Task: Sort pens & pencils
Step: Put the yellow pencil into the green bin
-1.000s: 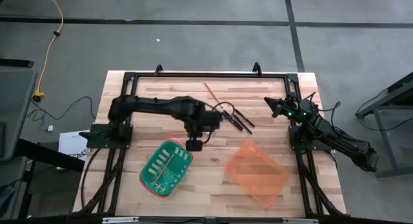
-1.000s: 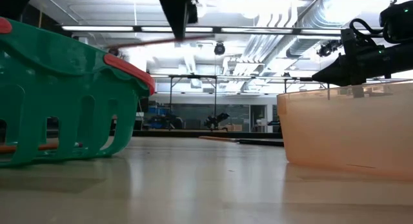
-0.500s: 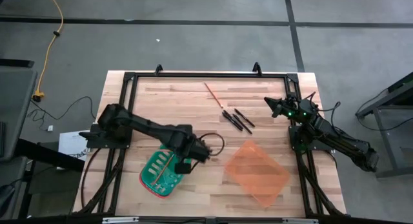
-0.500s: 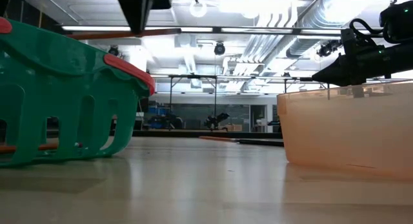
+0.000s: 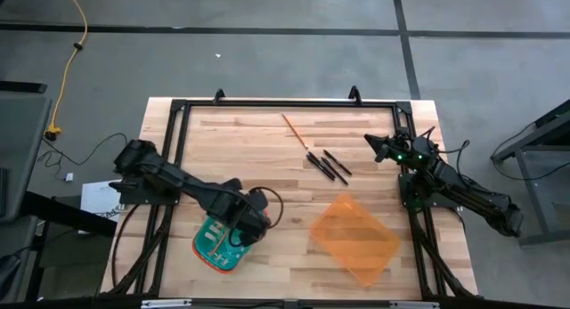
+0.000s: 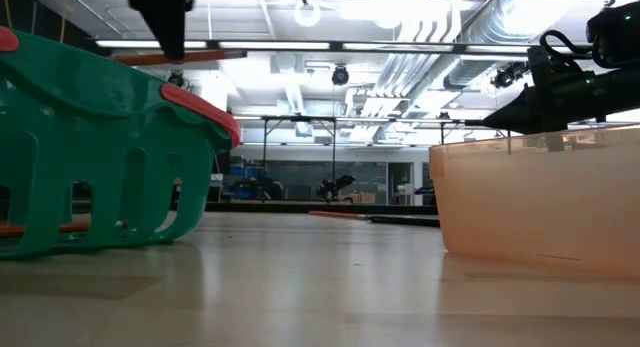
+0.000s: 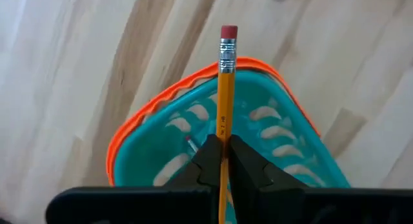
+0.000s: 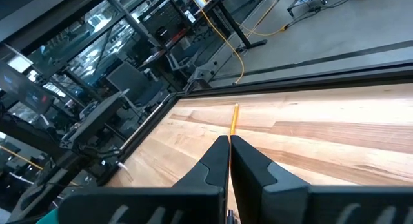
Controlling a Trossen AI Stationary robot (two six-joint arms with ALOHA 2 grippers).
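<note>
My left end effector (image 7: pixel 224 161) is squeezing a thin orange-yellow wooden pencil (image 7: pixel 224 101) with a pink eraser on its end. The pencil sticks out past my two dark fingers (image 7: pixel 208 161), with one finger on each side of it. I am holding it right above the green plastic basket with the orange-red rim (image 7: pixel 132 130). From above, my left end effector (image 5: pixel 239 241) sits over that basket (image 5: pixel 212 247), which is on the near left part of the light wooden table (image 5: pixel 240 140). At least one more pencil lies inside the basket.

My right end effector (image 8: pixel 228 161) is pinched tight with nothing in it. It waits at the far right edge of the table (image 5: pixel 378 147).

One more orange wooden pencil (image 5: pixel 296 131) lies on the table near the far middle. Just beside it are three short black pens (image 5: pixel 329 165), close together. The pens are well apart from the basket.

A see-through orange plastic tub (image 5: pixel 354 239) sits on the near right part of the table. It looks empty.
</note>
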